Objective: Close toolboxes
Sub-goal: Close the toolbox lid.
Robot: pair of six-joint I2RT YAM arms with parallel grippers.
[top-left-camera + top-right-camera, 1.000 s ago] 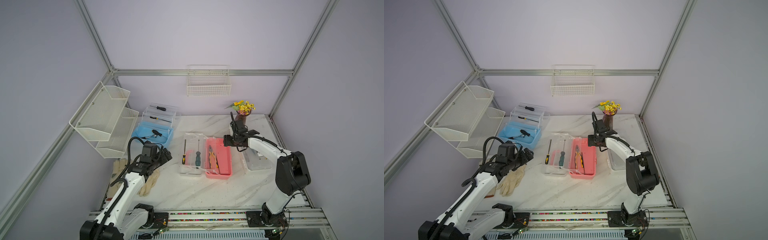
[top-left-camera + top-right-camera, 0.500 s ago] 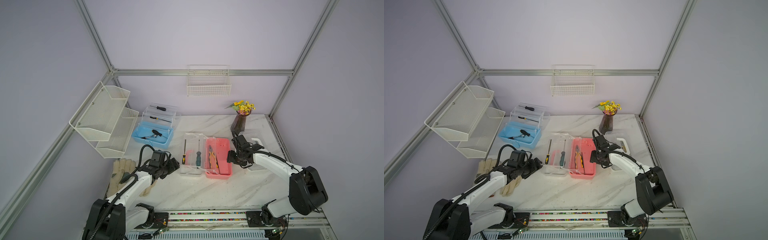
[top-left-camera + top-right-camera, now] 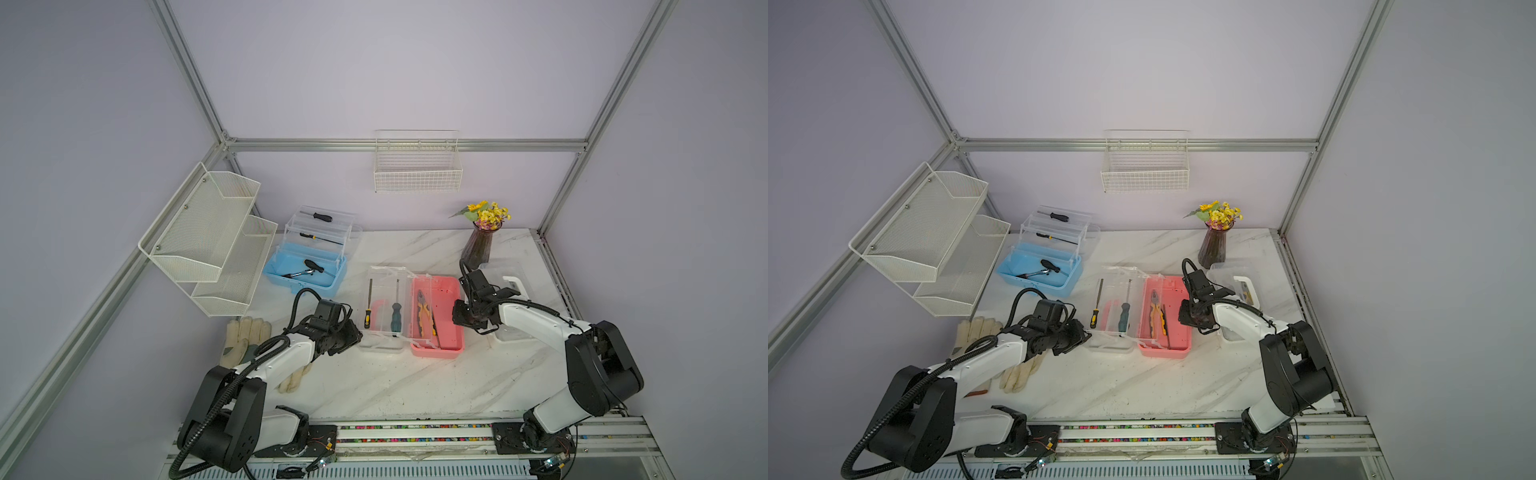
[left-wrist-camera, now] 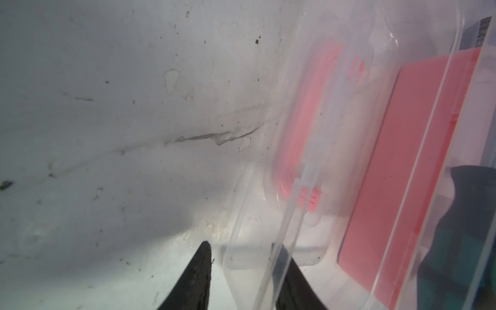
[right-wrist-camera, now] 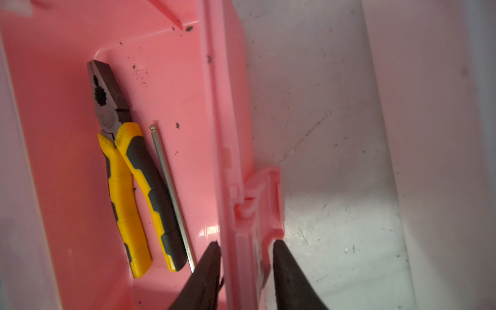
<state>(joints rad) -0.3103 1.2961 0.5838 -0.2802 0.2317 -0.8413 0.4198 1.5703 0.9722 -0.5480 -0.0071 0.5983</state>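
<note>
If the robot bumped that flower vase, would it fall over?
Quite likely. The vase is tall and slim, with flowers bunched on top, so it looks easy to tip. It seems to be dark glass, so it might break, and being round it could roll.

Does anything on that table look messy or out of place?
Yes. Dark crumbs are scattered on the floor of the pink toolbox beside the pliers. Work gloves lie loose near the edge of the table, partly under the robot's left arm.

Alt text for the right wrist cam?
The right gripper straddles the wall of the open pink toolbox beside its latch. Inside lie yellow-and-black pliers and a thin metal rod; white tabletop shows outside.
</note>
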